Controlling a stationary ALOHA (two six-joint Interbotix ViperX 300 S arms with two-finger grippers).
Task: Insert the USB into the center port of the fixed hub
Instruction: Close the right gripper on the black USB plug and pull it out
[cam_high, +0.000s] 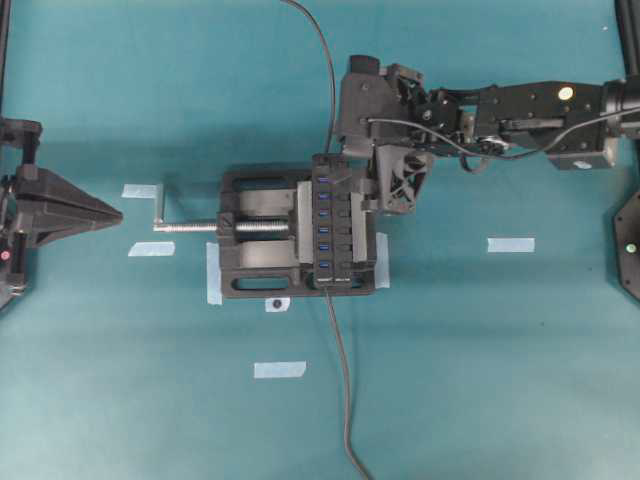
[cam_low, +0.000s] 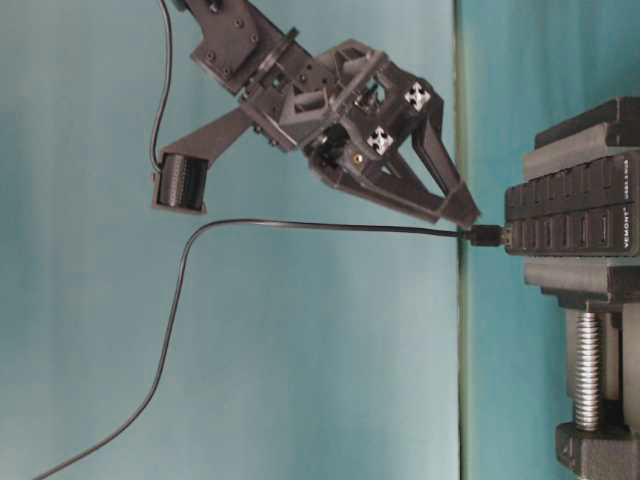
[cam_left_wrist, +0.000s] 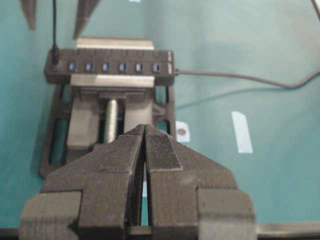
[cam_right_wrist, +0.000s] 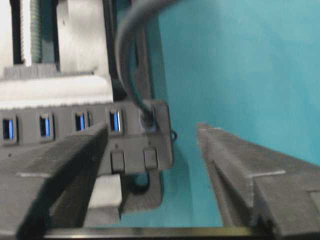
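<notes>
White lettering on the end face of the fixed hub (cam_low: 572, 215), right edge of the table-level view, running sideways, I read it as "VEMONT", a smaller line beside it too fine to read, no other legible text in my views.

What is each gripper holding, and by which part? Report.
Nothing. The right gripper stands open around the hub's end, clear of the plugged-in USB. The left gripper is shut, empty.
</notes>
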